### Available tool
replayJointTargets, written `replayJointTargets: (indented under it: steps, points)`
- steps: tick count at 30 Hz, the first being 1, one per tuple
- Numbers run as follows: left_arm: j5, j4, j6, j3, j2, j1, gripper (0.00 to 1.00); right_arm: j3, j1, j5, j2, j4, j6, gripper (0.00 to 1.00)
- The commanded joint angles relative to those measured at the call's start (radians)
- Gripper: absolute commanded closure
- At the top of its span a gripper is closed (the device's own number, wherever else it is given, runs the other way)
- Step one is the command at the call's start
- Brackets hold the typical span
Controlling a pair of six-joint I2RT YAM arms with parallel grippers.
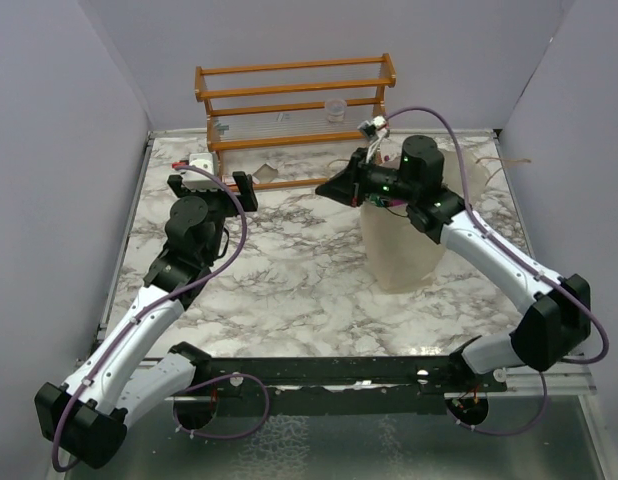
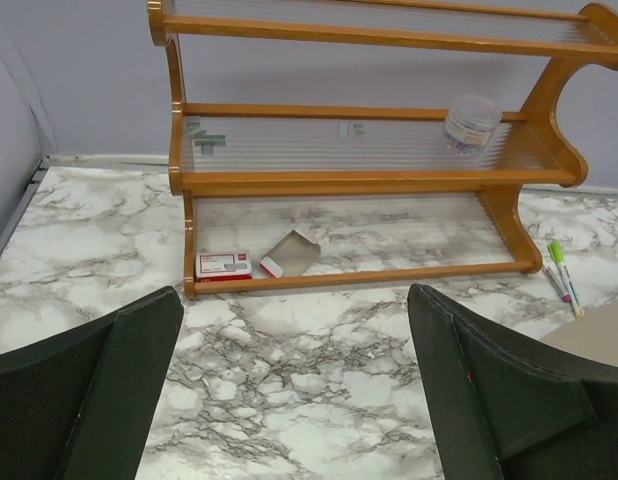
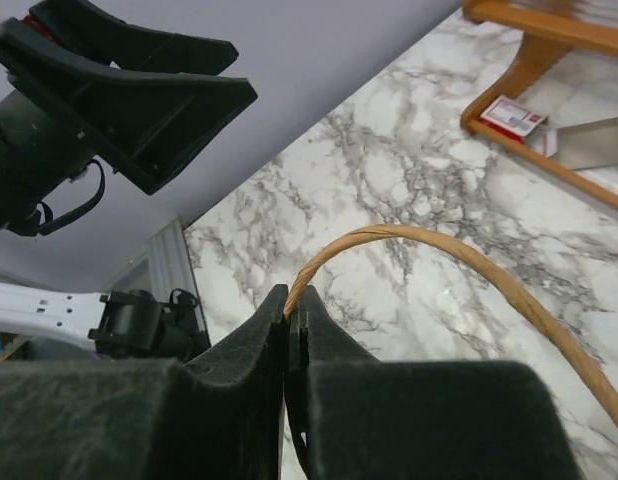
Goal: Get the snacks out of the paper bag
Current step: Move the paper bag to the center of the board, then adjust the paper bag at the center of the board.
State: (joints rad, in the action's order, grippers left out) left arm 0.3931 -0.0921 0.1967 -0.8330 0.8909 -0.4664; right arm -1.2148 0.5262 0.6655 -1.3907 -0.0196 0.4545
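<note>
The cream paper bag [image 1: 399,250] stands upright on the marble table right of centre. My right gripper [image 1: 334,187] is above its top left edge, shut on the bag's tan loop handle [image 3: 459,262], which arcs out from between the closed fingers. My left gripper [image 1: 211,185] is open and empty over the table's left part, facing the wooden rack; its fingers [image 2: 99,390] frame bare marble. A corner of the bag [image 2: 599,335] shows at the right edge of the left wrist view. Bits of green and pink-red snack packets are in view in the bag's open top, partly hidden behind my right gripper.
A wooden slatted rack [image 1: 294,110] stands at the back, with a small clear cup [image 2: 471,122] on its shelf and a red-white box [image 2: 224,265] under it. Pens [image 2: 561,268] lie beside the rack's right foot. Grey walls enclose the table.
</note>
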Motion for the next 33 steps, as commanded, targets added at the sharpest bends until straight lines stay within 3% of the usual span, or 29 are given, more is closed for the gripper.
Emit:
replayJointTargets:
  steps: [1, 6, 10, 13, 15, 20, 28, 33]
  points:
    - [0.012, 0.002, 0.008, -0.014, -0.003, -0.002, 0.02, -0.089, 0.070, 0.032, -0.093, -0.080, 0.054, 0.92]
    - [0.013, 0.006, 0.009, -0.017, 0.004, -0.002, 0.02, -0.131, 0.091, 0.026, -0.119, -0.056, 0.049, 0.83]
    - [0.007, 0.011, 0.010, -0.022, 0.006, -0.002, 0.02, -0.122, 0.091, -0.071, -0.068, 0.030, -0.024, 0.74]
    - [0.003, 0.015, 0.011, -0.024, 0.003, -0.002, 0.02, -0.121, 0.091, -0.189, -0.010, 0.123, -0.105, 0.60]
    - [0.000, 0.017, 0.012, -0.026, 0.000, -0.002, 0.02, -0.109, 0.090, -0.292, 0.038, 0.177, -0.158, 0.45]
    - [0.004, 0.017, 0.009, -0.028, -0.011, -0.002, 0.02, -0.063, 0.090, -0.565, 0.173, 0.285, -0.280, 0.19]
    - [-0.008, 0.018, 0.013, -0.030, -0.010, -0.002, 0.02, 0.021, 0.090, -0.990, 0.355, 0.406, -0.399, 0.05]
    - [-0.014, 0.023, 0.017, -0.035, -0.014, -0.002, 0.02, 0.052, 0.090, -1.438, 0.429, 0.400, -0.372, 0.01]
